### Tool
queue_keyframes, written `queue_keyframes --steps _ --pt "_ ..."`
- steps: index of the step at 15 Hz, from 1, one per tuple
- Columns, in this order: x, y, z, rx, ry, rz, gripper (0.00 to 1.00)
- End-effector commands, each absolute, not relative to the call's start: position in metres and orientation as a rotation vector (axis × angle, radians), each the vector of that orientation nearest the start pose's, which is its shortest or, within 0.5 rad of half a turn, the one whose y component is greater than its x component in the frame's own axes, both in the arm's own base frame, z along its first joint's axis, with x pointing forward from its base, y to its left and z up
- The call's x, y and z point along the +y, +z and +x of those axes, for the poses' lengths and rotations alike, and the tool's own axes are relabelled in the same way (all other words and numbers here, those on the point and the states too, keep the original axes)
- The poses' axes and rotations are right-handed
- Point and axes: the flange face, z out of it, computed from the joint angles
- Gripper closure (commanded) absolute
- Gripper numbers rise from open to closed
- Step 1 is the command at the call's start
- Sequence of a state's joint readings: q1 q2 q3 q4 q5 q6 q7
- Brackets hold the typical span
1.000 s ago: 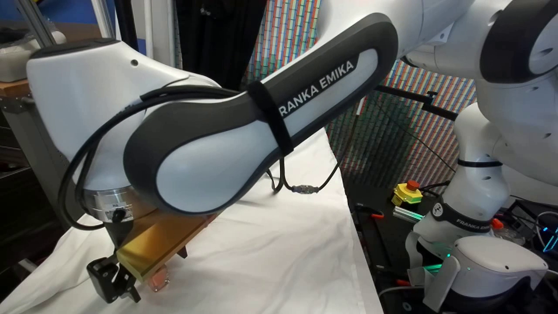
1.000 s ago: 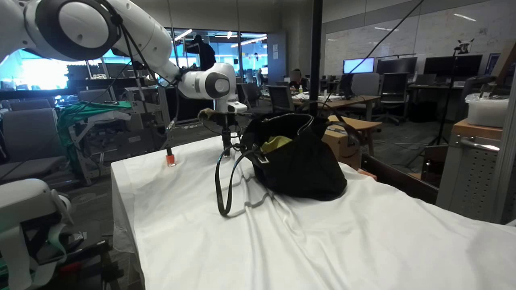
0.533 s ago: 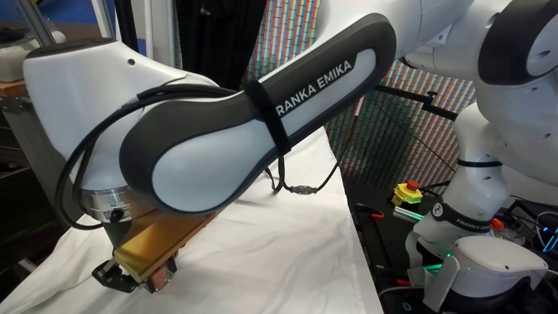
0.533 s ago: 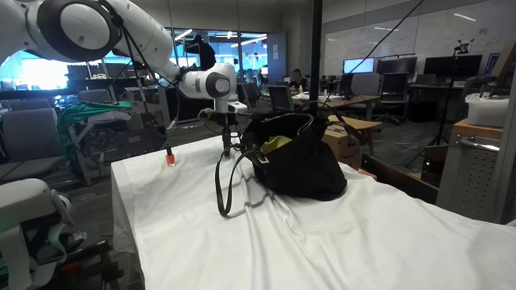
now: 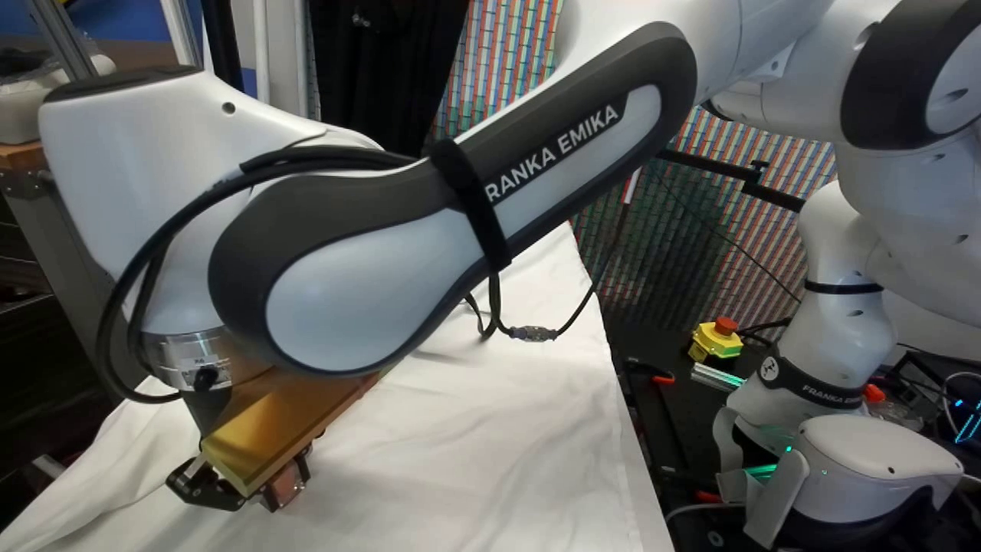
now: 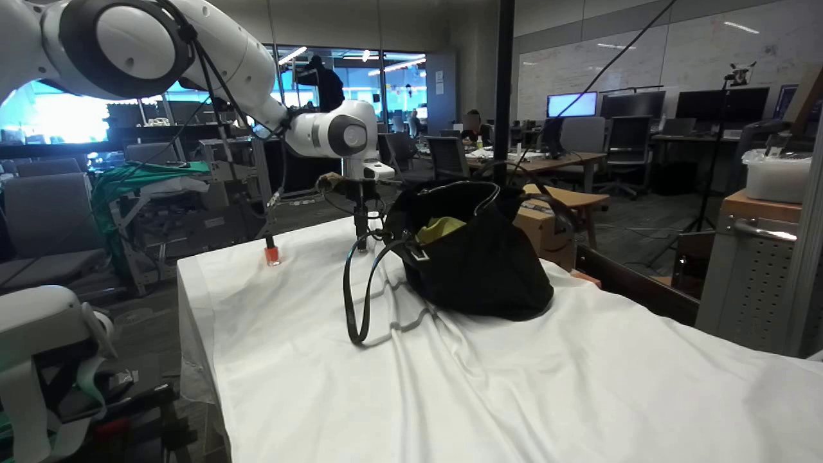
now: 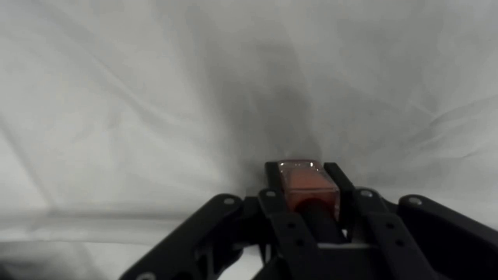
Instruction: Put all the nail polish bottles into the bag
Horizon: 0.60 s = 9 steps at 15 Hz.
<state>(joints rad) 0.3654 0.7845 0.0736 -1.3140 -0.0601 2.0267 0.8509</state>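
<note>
A nail polish bottle with pinkish-orange polish and a dark cap is pinched between the two fingers of my gripper in the wrist view. Its cap points up into the gripper. The same bottle shows low over the white cloth in an exterior view; whether its base touches the cloth I cannot tell. An orange-red nail polish bottle stands upright near the table's far left edge. The black bag, its mouth showing yellowish-green lining, sits to the right of my gripper in that view.
A looped bag handle hangs over the front of the bag onto the white cloth. The cloth is wrinkled. Behind the bag rises a black post. A white second arm stands beside the table.
The fingers have come together from wide apart onto the pinkish-orange bottle. The arm has shifted only slightly. The bag and the orange-red bottle have stayed in place.
</note>
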Motion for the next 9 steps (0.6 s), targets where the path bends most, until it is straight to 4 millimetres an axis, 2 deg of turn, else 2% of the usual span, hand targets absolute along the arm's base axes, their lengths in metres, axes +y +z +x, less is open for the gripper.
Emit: queue_keyframes --steps 1,9 --pt "0.301 0.284 0.675 0.643 0.088 -3.112 0.85" --pt "0.296 0.345 0.668 0.634 -0.012 -3.106 0.85"
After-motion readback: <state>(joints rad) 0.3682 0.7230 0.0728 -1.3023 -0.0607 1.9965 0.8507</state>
